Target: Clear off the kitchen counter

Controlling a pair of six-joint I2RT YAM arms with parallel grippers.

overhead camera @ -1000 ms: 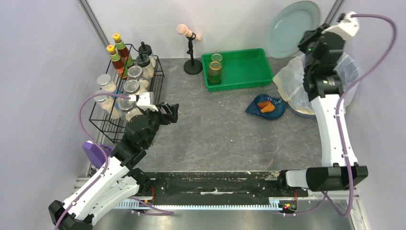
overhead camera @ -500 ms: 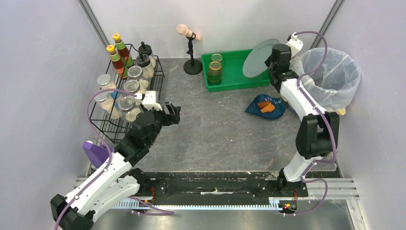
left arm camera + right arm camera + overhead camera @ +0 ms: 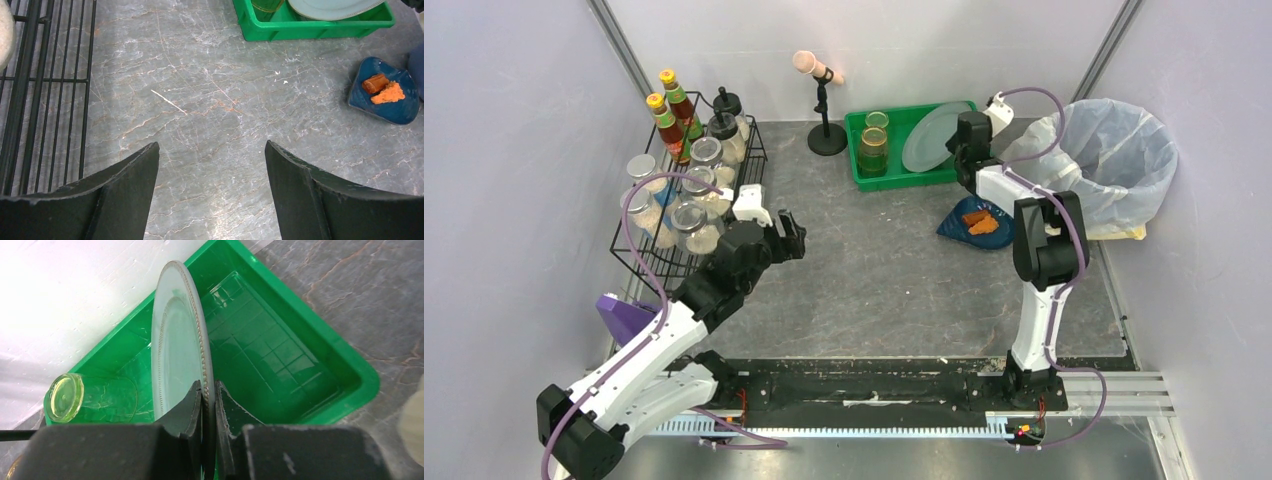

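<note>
Since our right jaws clench the rim of the pale green round plate [image 3: 180, 340], tilted over the green plastic tray [image 3: 280, 355] at 12 o'clock on the dark grey stone-look bench [image 3: 210, 125], and our left jaws gape empty, we should lay it flat before releasing.

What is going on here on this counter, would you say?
The right gripper pinches a pale plate by its rim, holding it tilted over the green tray, where a glass sits. The left gripper hangs open above the kitchen counter beside the wire rack. A blue dish of orange scraps sits on the counter, not yet cleared.
</note>
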